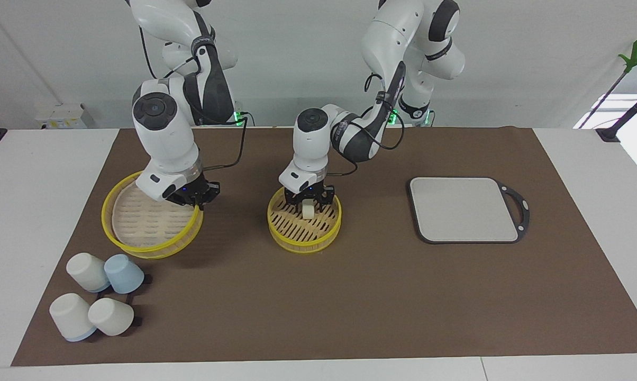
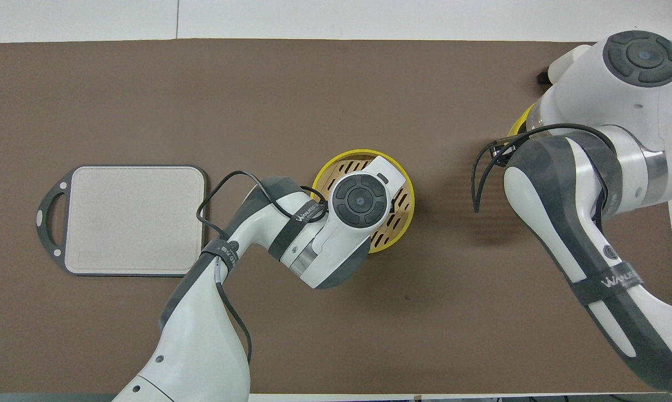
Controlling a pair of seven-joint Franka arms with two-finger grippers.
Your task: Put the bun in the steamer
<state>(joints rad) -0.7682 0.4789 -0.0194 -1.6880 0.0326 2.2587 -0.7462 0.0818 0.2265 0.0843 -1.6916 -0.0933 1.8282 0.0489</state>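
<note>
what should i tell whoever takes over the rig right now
Left gripper: low inside the steamer, jaws around the bun; whether it has let go cannot be told.
Right gripper: shut on the rim of the steamer lid, which sits tilted toward the right arm's end of the table.
Bun: on or just above the steamer's slotted floor, on the side nearer the robots.
Done: bun carried into the steamer.
Left: make sure the bun is released, then lift the left gripper clear. The lid is not yet on the steamer, though that may not be part of this job.
</note>
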